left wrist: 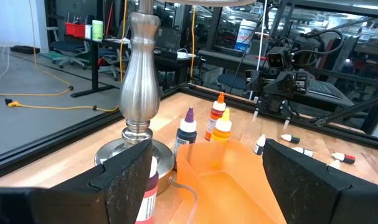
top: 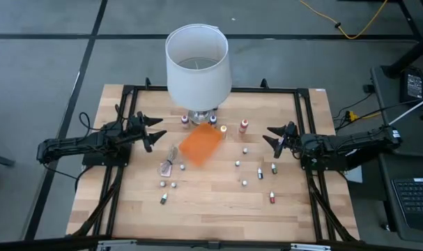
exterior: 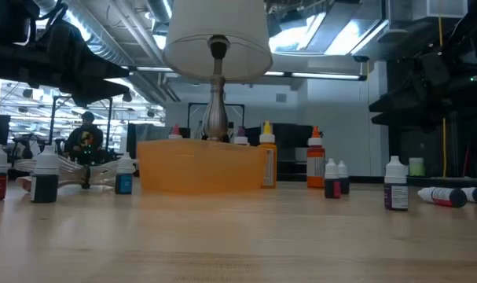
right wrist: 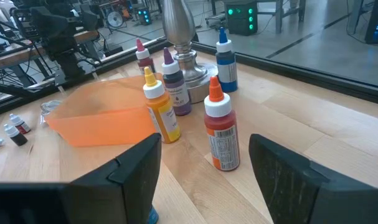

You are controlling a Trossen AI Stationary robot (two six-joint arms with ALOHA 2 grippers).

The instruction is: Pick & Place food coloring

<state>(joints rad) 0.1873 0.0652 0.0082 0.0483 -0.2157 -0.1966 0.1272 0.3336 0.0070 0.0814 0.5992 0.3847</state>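
**Food coloring bottles scattered around the orange tray, both grippers empty**

The food coloring [top: 244, 126] is a set of tiny dropper bottles spread over the wooden table [top: 218, 209] around a flat orange tray [top: 200, 146]. Just beside the tray, toward the lamp [top: 197, 59], stand the taller ones with pointed tips: a red-orange bottle [right wrist: 221, 133], a yellow one [right wrist: 160, 106], a purple one [right wrist: 174, 84], a blue one [right wrist: 226, 55] and a dark red one [right wrist: 142, 56]. Smaller white-capped bottles lie or stand on both sides of the tray; their colours are hard to tell from above, though one seems green [top: 274, 168] and one red [top: 272, 198]. A bundled clear cord [top: 171, 160] lies touching the tray's edge on the left arm's side.

The left gripper [top: 154, 130] hovers near the tray, fingers spread, nothing between them. The right gripper [top: 272, 136] hangs on the tray's opposite side, also spread and empty.
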